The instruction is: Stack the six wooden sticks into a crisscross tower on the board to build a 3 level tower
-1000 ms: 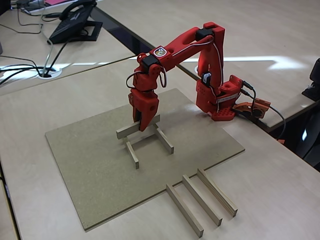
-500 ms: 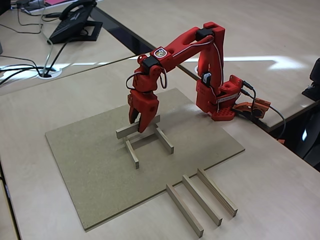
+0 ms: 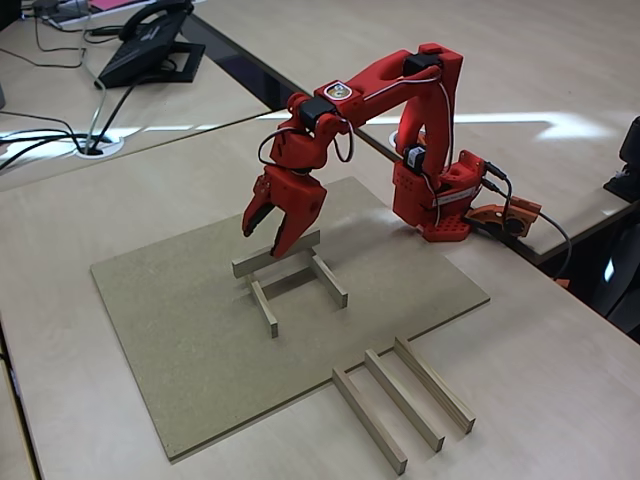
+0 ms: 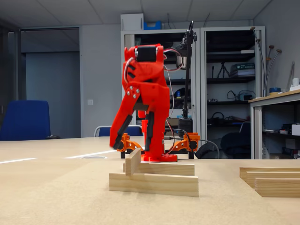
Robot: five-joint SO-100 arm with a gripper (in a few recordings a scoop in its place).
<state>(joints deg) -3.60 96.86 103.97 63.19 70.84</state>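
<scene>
With three sticks stacked on the board (image 3: 180,330), the gripper (image 3: 262,238) hangs open, apparently empty, above the crosswise stick (image 3: 276,254); the three spare sticks (image 3: 402,400) lie well toward the camera, side by side.

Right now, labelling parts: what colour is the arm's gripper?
Red gripper, clearest in a fixed view.

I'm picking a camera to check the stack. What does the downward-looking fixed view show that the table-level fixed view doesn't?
From above, a fixed view gives the tan fibreboard panel's whole outline and a black desk phone. At table height, a fixed view gives shelving cabinets and a blue chair. Both show the red gripper open above one pale wooden stick laid across two others, plus three spare sticks.
</scene>
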